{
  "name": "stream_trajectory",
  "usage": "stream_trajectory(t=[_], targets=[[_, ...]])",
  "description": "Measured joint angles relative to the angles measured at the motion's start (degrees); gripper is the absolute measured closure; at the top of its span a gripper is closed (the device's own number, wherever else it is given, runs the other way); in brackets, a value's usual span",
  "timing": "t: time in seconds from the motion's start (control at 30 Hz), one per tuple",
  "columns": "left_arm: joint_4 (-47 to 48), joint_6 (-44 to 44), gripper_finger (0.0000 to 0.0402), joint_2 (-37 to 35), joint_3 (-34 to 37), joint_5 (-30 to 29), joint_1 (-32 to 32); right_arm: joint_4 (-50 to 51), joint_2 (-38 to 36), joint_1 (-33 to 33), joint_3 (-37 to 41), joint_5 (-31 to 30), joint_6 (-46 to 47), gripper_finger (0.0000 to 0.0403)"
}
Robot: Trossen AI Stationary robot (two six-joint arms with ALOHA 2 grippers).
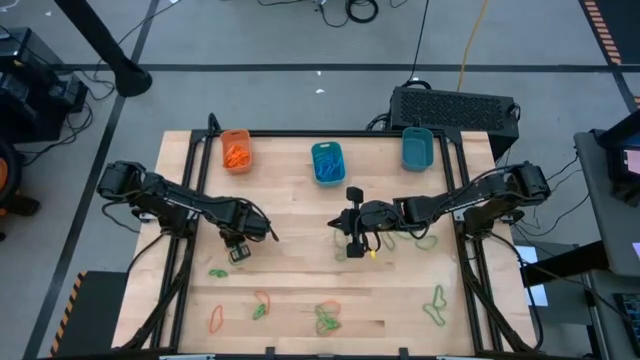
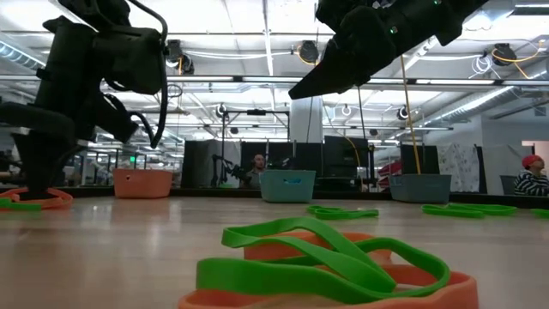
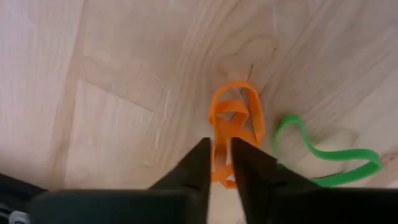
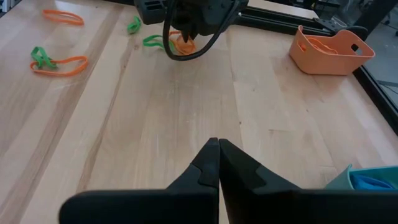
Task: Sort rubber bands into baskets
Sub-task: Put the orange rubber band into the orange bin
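From above, the left gripper [image 1: 238,252] hangs low over the table [image 1: 290,215], its tip just above an orange and a green band. The orange basket [image 1: 236,150] and the middle basket [image 1: 327,163] already hold bands; the third basket [image 1: 416,149] looks empty. Many loose bands [image 1: 325,318] lie nearer than both pincers, so sorting seems far from finished.

At table height, green bands [image 2: 317,262] fill the foreground.

The left wrist camera shows the pincer's narrowed fingers [image 3: 196,168] closing around an orange band [image 3: 233,127], a green band [image 3: 323,158] just beside it.

The right wrist camera shows the right gripper [image 4: 217,163] clenched on nothing, well short of the orange basket.
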State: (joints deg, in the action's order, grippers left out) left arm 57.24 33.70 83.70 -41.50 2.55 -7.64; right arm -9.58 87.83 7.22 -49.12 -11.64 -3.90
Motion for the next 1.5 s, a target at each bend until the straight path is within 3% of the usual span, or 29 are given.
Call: stream_trajectory(t=[0.13, 0.53, 0.77, 0.87, 1.07, 1.23, 1.37, 1.5], targets=[[0.05, -1.29, 0.0392, 0.00, 0.00, 0.11, 0.00, 0.00, 0.00, 0.00, 0.00, 0.00, 0.00, 0.0403], [6.57, -1.48, 0.0399, -3.32, -7.63, 1.84, -1.80, 0.07, 0.00, 0.00, 0.00, 0.00, -0.22, 0.0403], [12.45, 0.17, 0.0400, -6.60, -11.92, -6.71, -1.99, 0.14, 0.00, -0.02, 0.00, -0.01, -0.22, 0.0403], [12.62, -3.10, 0.0400, -6.75, -11.98, -10.26, -0.33, 0.12, 0.00, -0.02, 0.00, 0.00, -0.22, 0.0403], [8.85, -10.41, 0.0400, -6.75, -11.98, -18.35, 8.14, -0.84, 0.00, 0.00, 0.00, -0.58, 1.48, 0.0403], [7.27, -14.96, 0.0400, -6.75, -11.98, -27.03, 16.83, -3.95, -0.02, 0.40, -0.02, -8.26, 3.00, 0.0403], [7.20, -19.44, 0.0401, -6.75, -11.98, -29.77, 24.36, -5.52, -0.02, 0.74, -0.02, -14.77, 1.58, 0.0403], [4.04, -24.82, 0.0401, -6.75, -11.98, -30.03, 32.00, -6.29, -0.02, 0.34, -0.02, -15.31, 0.50, 0.0403]])
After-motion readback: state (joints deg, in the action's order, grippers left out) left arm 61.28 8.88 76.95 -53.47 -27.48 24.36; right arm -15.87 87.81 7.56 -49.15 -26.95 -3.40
